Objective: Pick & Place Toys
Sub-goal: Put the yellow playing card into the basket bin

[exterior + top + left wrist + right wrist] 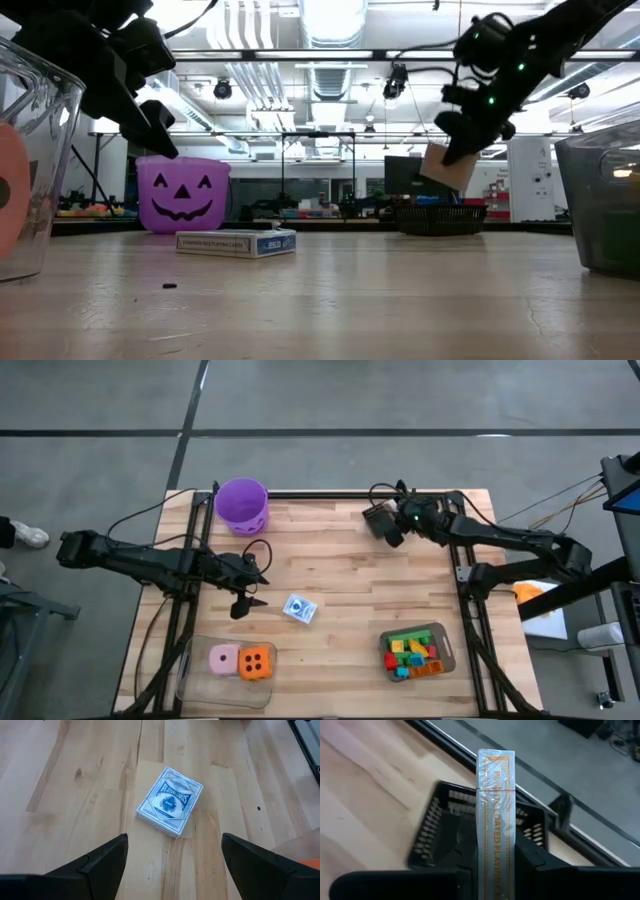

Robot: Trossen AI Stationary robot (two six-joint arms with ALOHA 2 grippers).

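Mid-task: right gripper point(495, 865) fingers clamped on orange card pack point(495, 815) above black basket point(440, 840); left gripper point(172, 857) fingers apart to left of blue card pack point(170, 802) on surface point(340, 575); dice in clear bin, bricks in grey tray.

Bright ceiling lights point(335, 30) glare; near bins blur, soft shadows.

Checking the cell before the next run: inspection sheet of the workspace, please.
Surface: wooden table, bare in the middle.
Job's things: blue card pack flat mid-table; orange card pack in the air; pink die and orange die in clear bin; bricks in grey tray.
Clutter: purple bucket, black basket.
Grippers: left gripper open to left of blue pack; right gripper shut on orange pack over basket.
Cables: along both arms.
Surroundings: lab room, equipment, a person's shoe at left edge.
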